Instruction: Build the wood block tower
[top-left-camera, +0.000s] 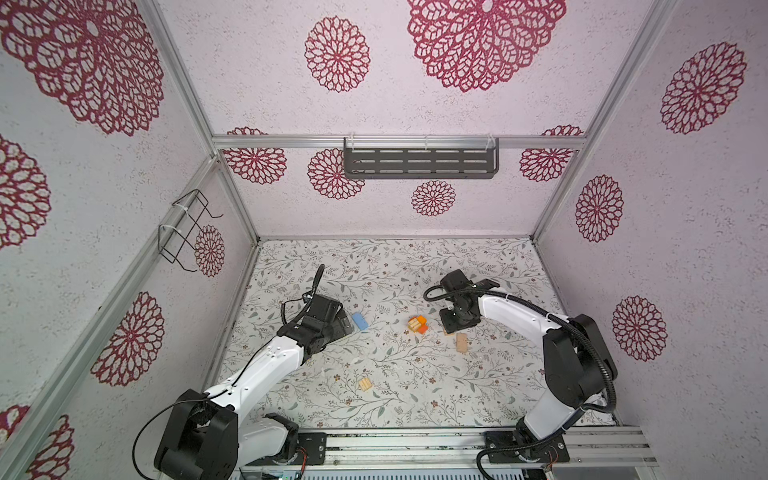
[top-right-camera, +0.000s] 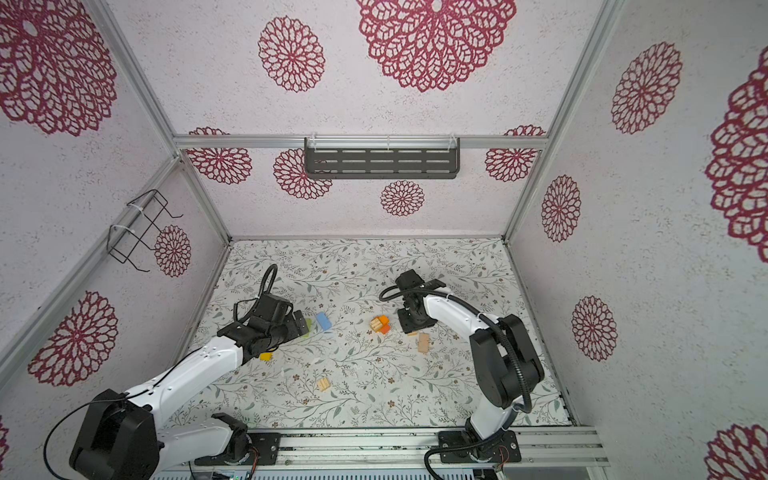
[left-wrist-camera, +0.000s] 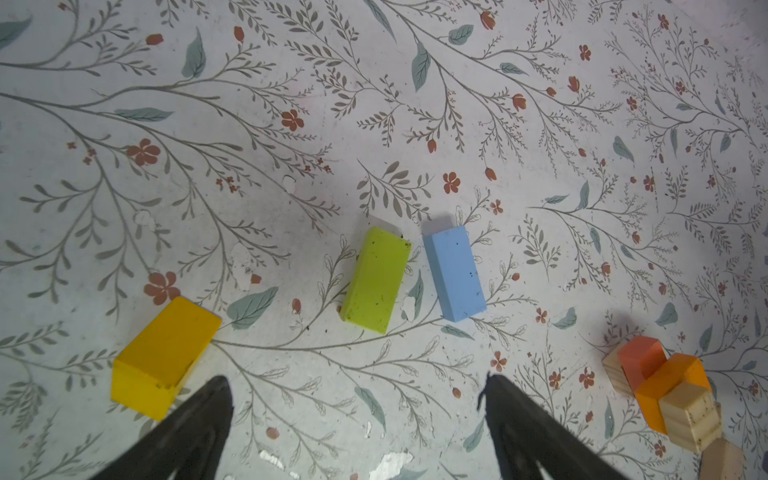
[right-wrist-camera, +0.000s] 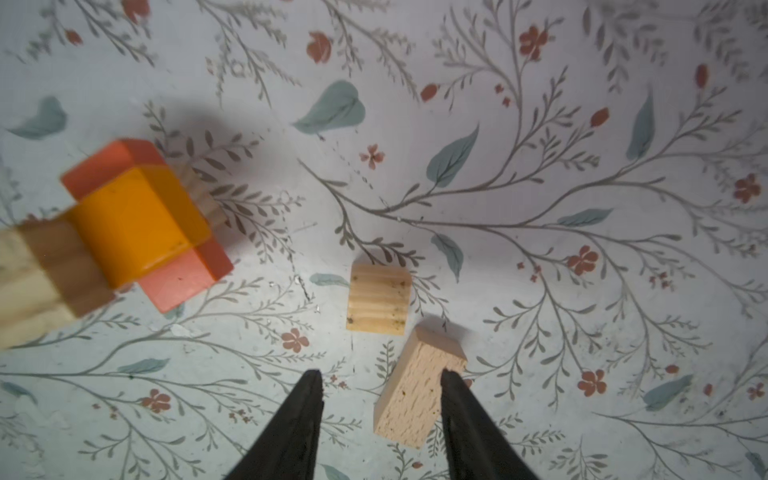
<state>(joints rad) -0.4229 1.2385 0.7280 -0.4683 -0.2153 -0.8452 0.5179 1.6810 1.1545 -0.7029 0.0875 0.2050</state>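
Though the left arm (top-right-camera: 199, 365) hides most of the green block (top-right-camera: 306, 328) and yellow block (top-right-camera: 266, 356) in a top view, the wood block tower (top-left-camera: 417, 324) stands clear mid-bench. Towards the bench's left edge the left gripper (left-wrist-camera: 353, 378) hovers wide open and empty. Pointing down, the right gripper (right-wrist-camera: 380, 374) is part-open over a tan block (right-wrist-camera: 415, 395), not clamping it.

I can't read any text, label, brand, number or sign in any of my views. The wood blocks (left-wrist-camera: 376, 280) show only flat paint or bare grain. The counter (top-left-camera: 374, 399) carries just a leaf-and-flower print, and the walls (top-left-camera: 249, 75) only red flower patterns.
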